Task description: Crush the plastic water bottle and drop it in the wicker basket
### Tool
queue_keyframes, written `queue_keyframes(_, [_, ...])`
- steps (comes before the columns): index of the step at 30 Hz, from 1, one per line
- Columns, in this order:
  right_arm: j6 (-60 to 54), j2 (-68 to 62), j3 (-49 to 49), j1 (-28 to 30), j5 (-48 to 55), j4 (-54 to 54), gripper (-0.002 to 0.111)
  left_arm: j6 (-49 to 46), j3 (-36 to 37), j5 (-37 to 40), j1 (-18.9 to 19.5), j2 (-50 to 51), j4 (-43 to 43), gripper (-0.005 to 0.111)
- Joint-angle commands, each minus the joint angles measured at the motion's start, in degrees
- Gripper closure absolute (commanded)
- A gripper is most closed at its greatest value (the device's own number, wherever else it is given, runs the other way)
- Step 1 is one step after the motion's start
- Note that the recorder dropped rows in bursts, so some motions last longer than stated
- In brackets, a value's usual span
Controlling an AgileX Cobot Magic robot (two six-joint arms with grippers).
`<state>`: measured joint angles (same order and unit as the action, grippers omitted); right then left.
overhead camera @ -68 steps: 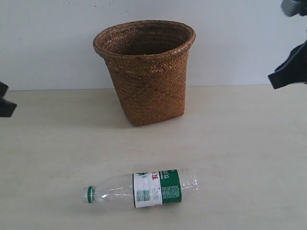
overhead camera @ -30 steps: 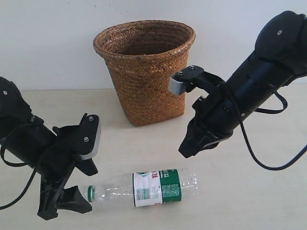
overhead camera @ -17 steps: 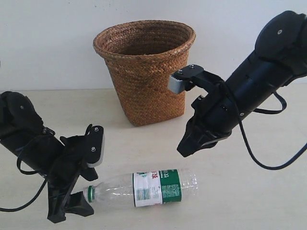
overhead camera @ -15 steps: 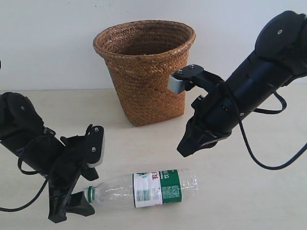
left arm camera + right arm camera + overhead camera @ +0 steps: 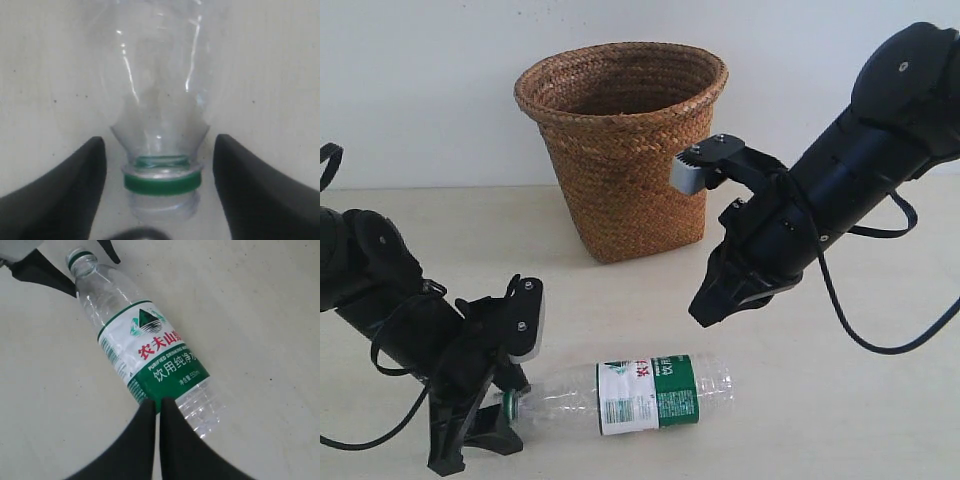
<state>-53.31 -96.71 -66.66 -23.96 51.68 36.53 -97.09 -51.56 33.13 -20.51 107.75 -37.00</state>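
The plastic water bottle [image 5: 640, 395] lies on its side on the table, uncrushed, with its green-and-white label facing up and a green ring at the neck. My left gripper [image 5: 505, 405] is open at table level. In the left wrist view its jaws stand on either side of the bottle's neck [image 5: 161, 172] without touching it. My right gripper [image 5: 705, 312] is shut and empty, hanging above the bottle's base end. In the right wrist view its closed tips [image 5: 159, 402] point at the label [image 5: 150, 355]. The wicker basket [image 5: 630, 150] stands upright behind the bottle.
A pale tabletop [image 5: 840, 420] runs back to a white wall behind the basket. The right arm's dark body [image 5: 840, 190] and its cables slant over the right side. The left arm [image 5: 380, 300] lies low at the front left.
Both arms came into view from the sides. Over the last second my left gripper sank lower around the bottle's neck; the right arm has held still.
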Motion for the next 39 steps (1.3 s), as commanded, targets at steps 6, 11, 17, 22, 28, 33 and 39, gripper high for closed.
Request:
queue_keyframes(6, [-0.32, 0.04, -0.28, -0.02, -0.04, 3.36, 0.108, -0.37, 0.26, -0.33, -0.24, 0.05, -1.31, 0.102])
queue_keyframes(11, [1.86, -0.10, -0.28, -0.31, 0.09, 8.39, 0.108, -0.27, 0.26, -0.33, -0.24, 0.05, -2.85, 0.102])
queue_keyframes(17, [8.35, -4.62, -2.25, -5.63, -3.39, 6.91, 0.108, -0.27, 0.26, -0.34, -0.24, 0.05, -2.83, 0.102])
queue_keyframes(22, [16.63, -10.25, -8.33, -8.62, -0.82, 1.34, 0.108, -0.02, 0.26, -0.10, -0.24, 0.05, -2.83, 0.102])
queue_keyframes(28, [21.45, -14.89, -12.21, -9.33, 1.33, -0.43, 0.108, 0.71, 0.26, -0.10, -0.24, 0.05, -2.83, 0.102])
queue_keyframes(33, [22.60, -17.23, -12.93, -9.33, 1.38, -0.89, 0.108, 0.71, 0.26, -0.10, -0.24, 0.05, -2.83, 0.102])
queue_keyframes(39, [22.85, -20.90, -12.93, -9.33, 1.00, -1.74, 0.108, 1.17, 0.26, -0.10, -0.24, 0.05, -2.83, 0.102])
